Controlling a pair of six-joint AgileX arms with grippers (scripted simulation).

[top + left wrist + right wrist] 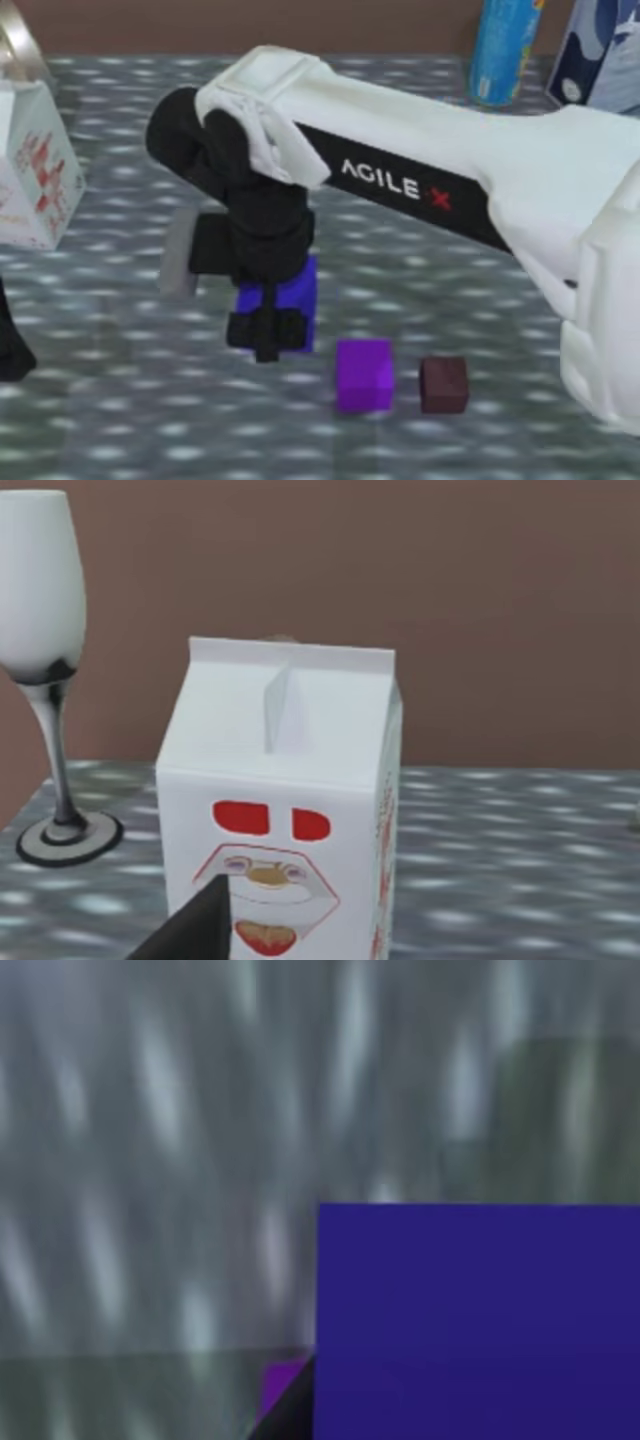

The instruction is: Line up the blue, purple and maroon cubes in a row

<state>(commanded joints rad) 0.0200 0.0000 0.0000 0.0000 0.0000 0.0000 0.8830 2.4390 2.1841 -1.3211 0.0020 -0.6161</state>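
in the middle of the table the right gripper [268,330] is pinching the blue cube [298,295], its fingers pressed against the cube's sides, just left of the purple cube [364,375]; the maroon cube [444,384] sits just right of the purple one, so those two already make a row; whether the blue cube rests on the table [120,400] or hangs just above it i cannot tell; the risk, as i see it, is the release: let go askew and the blue cube lands back of the line, or it nudges the purple cube and spoils the spacing; off to the left a milk carton [30,170] and a wine glass [40,600] stand well apart, as do a can [505,50] and a box [600,50] at the far edge; none blocks the way; the left gripper [195,930] idles by the carton, its state i cannot tell.
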